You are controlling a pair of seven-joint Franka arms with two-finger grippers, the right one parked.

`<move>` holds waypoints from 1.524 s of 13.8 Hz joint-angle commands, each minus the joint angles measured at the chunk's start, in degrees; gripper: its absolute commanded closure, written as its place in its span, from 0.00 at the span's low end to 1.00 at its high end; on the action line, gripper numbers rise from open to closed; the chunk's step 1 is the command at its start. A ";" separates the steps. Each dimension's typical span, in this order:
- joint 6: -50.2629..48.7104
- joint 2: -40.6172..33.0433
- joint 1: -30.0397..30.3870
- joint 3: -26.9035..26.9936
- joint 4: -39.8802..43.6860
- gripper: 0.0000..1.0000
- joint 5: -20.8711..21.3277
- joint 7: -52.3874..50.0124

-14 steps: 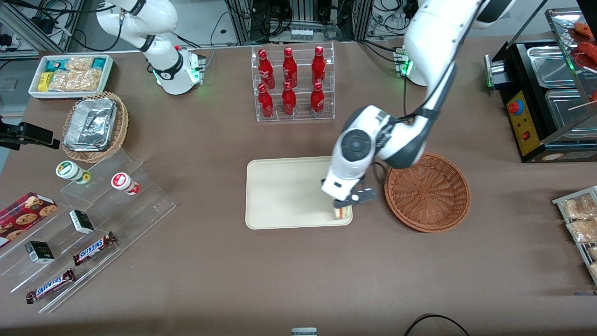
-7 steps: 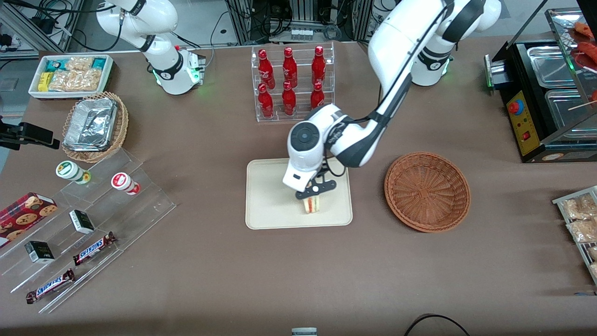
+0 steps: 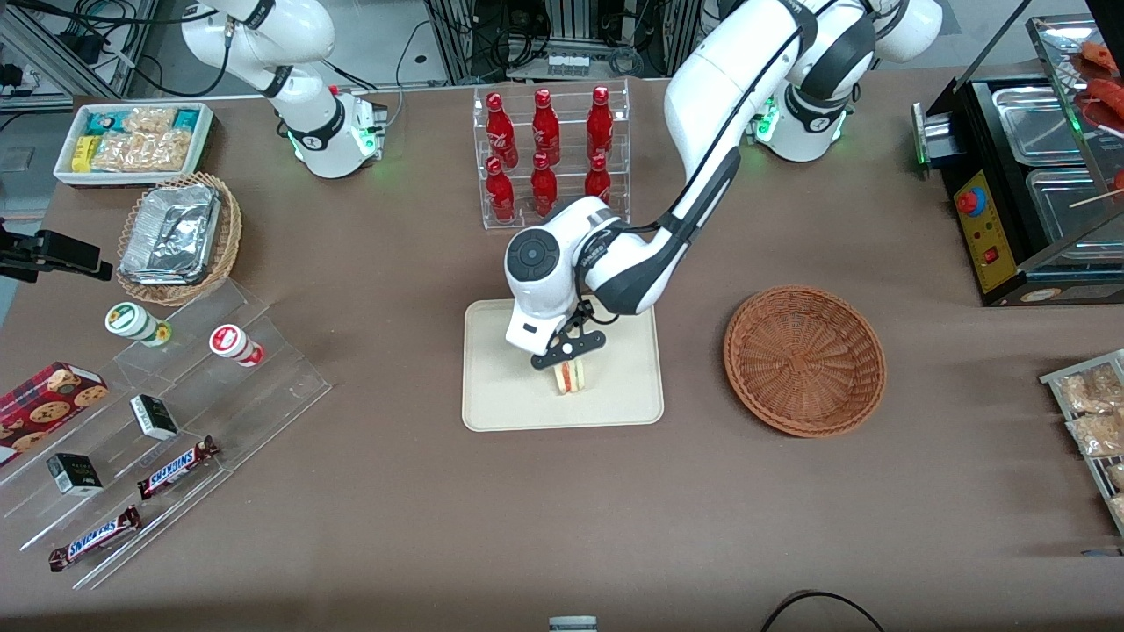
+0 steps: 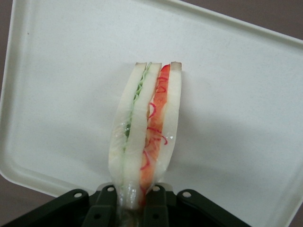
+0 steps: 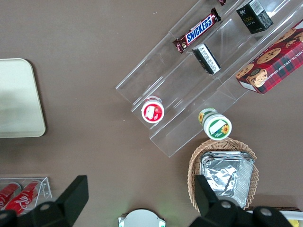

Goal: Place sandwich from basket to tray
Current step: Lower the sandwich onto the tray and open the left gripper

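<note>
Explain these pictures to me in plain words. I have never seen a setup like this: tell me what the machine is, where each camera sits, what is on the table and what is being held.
These are two white robot arms bolted to a brown table. One picture looks down on the table from the front; the other two come from small cameras mounted at each arm's wrist.

Only one arm works. Its gripper, a two-finger clamp, is over the cream tray and is shut on a sandwich. The working wrist's camera shows that sandwich close up: pale bread with green and red filling, pinched at one end, with the tray under it.

The brown wicker basket beside the tray has nothing in it.

Elsewhere on the table: a rack of red bottles, a clear stand with Snickers bars, and a lighter basket of foil trays. The parked arm's camera looks down on that stand.
</note>
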 commanded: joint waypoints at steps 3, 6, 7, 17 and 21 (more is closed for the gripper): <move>-0.77 3.49 -0.87 0.73 4.77 0.19 0.87 -1.96; -1.30 2.35 -1.13 0.64 4.68 0.00 2.28 -1.96; -1.91 1.22 -0.96 0.64 4.68 0.00 2.10 -1.96; -12.89 -10.04 4.48 0.47 4.07 0.00 1.40 8.21; -14.84 -17.58 11.33 0.29 -3.46 0.00 0.44 20.60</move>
